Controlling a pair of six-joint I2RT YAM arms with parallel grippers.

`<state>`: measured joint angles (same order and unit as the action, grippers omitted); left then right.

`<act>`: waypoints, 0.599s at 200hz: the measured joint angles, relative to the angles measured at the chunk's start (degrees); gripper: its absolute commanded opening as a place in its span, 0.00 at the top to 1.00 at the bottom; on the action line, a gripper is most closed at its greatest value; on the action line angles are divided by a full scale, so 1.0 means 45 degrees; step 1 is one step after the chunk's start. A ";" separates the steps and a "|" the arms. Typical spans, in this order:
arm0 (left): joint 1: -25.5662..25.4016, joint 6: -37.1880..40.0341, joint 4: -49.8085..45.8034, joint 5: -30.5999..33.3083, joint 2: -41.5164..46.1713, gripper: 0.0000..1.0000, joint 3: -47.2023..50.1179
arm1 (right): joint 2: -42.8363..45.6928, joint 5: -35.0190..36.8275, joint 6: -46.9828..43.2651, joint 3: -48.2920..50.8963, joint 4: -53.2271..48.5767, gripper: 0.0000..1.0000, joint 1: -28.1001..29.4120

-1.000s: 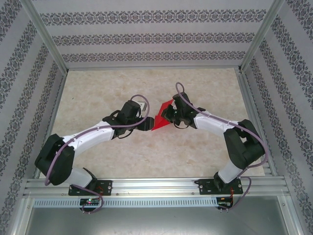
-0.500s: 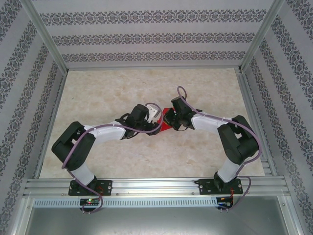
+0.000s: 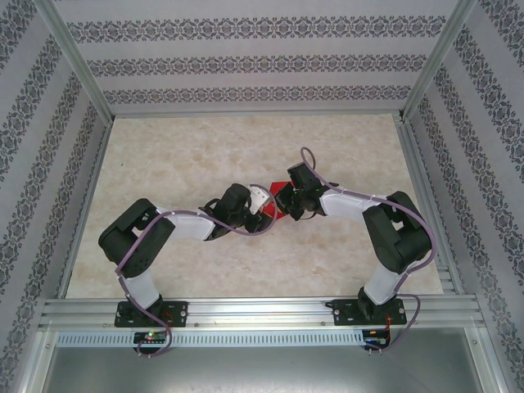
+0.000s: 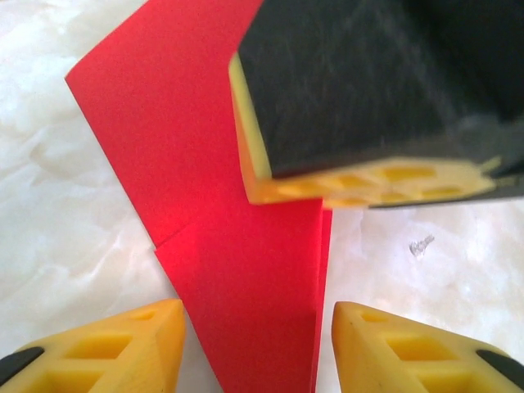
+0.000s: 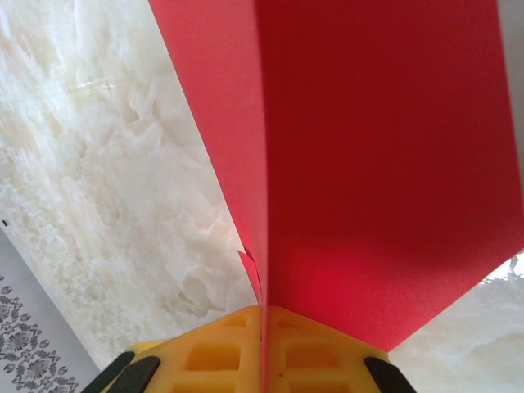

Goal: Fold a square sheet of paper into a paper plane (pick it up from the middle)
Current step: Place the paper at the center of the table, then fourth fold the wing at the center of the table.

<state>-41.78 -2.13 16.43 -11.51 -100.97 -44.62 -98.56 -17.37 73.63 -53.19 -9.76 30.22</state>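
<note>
Clamping the paper plane [image 5: 368, 164] along its centre crease, the right tool [image 5: 264, 318] holds it at the middle of the counter [image 3: 164, 164], while the left tool [image 4: 255, 318], fingers spread wide and empty, straddles its narrow end, the long axis running away toward the right tool.

My desk [image 3: 180, 155] has a pale cream top with a marble pattern, and a metal rail [image 3: 262, 307] runs along its near edge. Near the middle the red paper [image 4: 237, 286] rests on it, folded along a crease. A small grey speck [image 4: 422, 244] lies beside the paper.
</note>
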 measured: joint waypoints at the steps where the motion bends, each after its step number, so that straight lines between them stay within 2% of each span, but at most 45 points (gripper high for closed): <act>1: -0.0005 0.0005 0.0039 0.0000 0.0000 0.51 0.0024 | 0.0000 -0.0015 0.0010 0.0000 -0.0005 0.94 0.0000; 38: -0.0189 0.0194 0.0699 0.0248 -0.0010 0.53 0.0466 | 0.0000 -0.0223 0.0063 -0.0053 -0.0087 0.91 0.0000; 82: -0.0350 0.0544 0.1379 0.0889 -0.0131 0.68 0.0797 | 0.0000 -0.0549 0.0107 -0.0102 -0.0126 0.89 0.0000; 104: -0.0393 0.0763 0.1613 0.1214 -0.0126 0.75 0.0971 | 0.0010 -0.0646 0.0087 -0.0175 -0.0262 0.79 -0.0102; 120: -0.0398 0.0899 0.1690 0.1331 -0.0121 0.80 0.1049 | 0.0010 -0.0709 -0.0170 -0.0267 -0.0423 0.63 -0.0228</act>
<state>-43.57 1.91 24.03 -5.52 -101.51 -39.90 -98.52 -20.56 72.86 -54.39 -11.66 29.19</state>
